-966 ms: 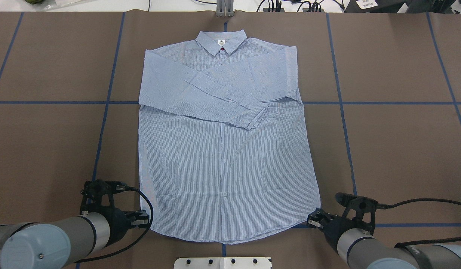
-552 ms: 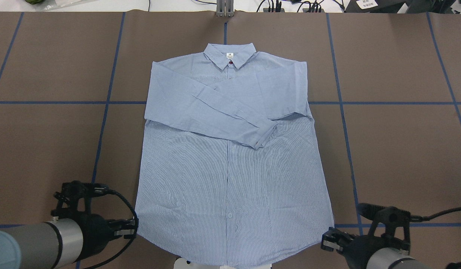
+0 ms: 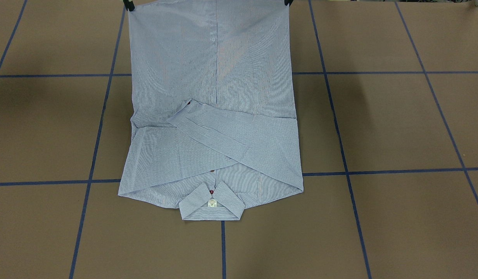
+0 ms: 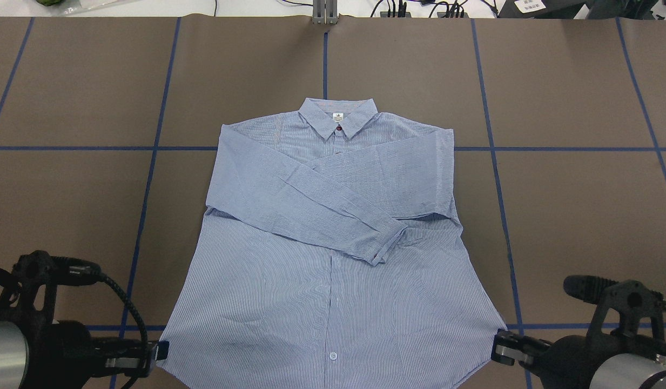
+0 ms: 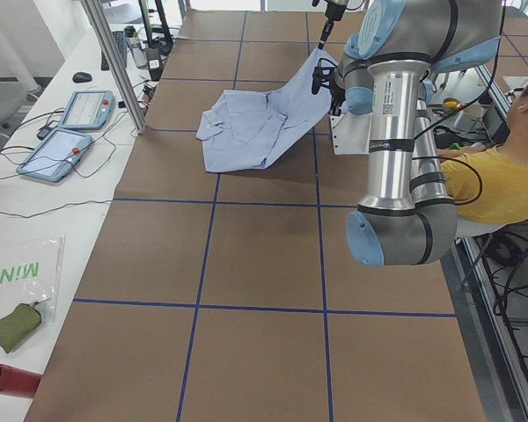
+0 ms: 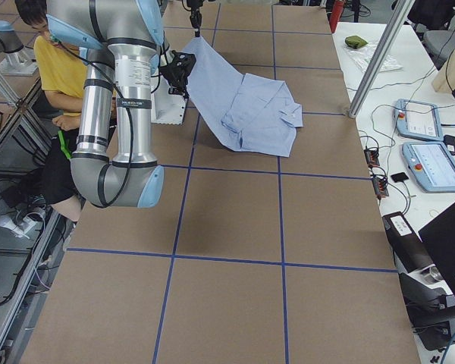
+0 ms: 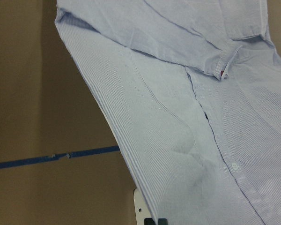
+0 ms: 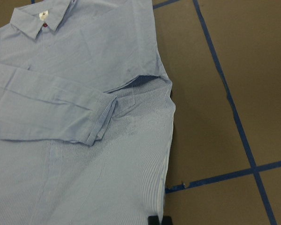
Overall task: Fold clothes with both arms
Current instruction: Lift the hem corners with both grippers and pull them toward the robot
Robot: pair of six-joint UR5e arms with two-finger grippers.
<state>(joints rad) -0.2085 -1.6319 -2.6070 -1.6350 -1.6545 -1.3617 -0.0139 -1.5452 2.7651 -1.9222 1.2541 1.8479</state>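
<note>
The clothes are one light blue striped shirt, front up, both sleeves folded across the chest and the collar at the far end. My left gripper is shut on the hem's left corner. My right gripper is shut on the hem's right corner. The side views show the hem end lifted off the table while the collar end rests on it. In the front-facing view the shirt runs up to the frame's top edge. Each wrist view shows the shirt spreading out from the black fingertips.
The brown table cover is crossed by blue tape lines. A person in a yellow top sits behind the robot. Two tablets, a metal post and a green pouch lie on the white side table.
Both grippers have risen well above the table, holding the hem corners. The whole shirt slid toward the robot, the collar moving nearer.
</note>
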